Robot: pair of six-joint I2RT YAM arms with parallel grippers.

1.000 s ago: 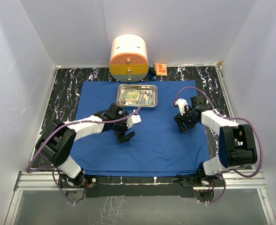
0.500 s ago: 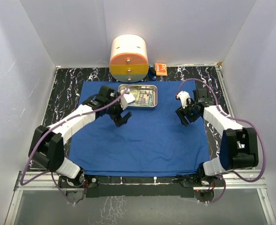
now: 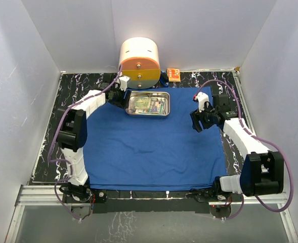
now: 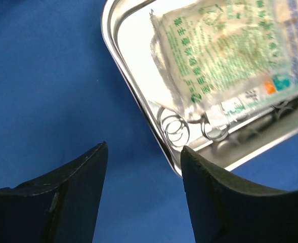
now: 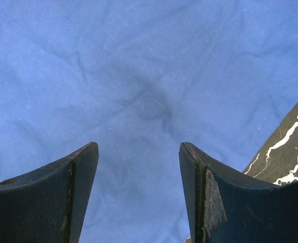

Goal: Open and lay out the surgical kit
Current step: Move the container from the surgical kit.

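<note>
Done: unfolding blue cloth wrap point(image 3: 154, 147). Pending: emptying steel tray point(image 3: 147, 115), at 12 o'clock, of packet point(image 4: 224, 55), scissors point(image 4: 174, 129). Left gripper point(image 4: 143, 148), right gripper point(image 5: 137, 145): parted, holding nothing.

This is a robotics lab test cell rather than a lived-in room. Plain white panels point(image 3: 32, 50) box in a black marbled worktop point(image 3: 70, 88) on three sides. The left arm point(image 3: 90, 102) and right arm point(image 3: 242, 134) are bolted by an aluminium rail point(image 3: 42, 191) at its near edge, trailing purple cables point(image 3: 215, 81). A blue cloth point(image 3: 154, 147) lies spread flat over the worktop.
</note>
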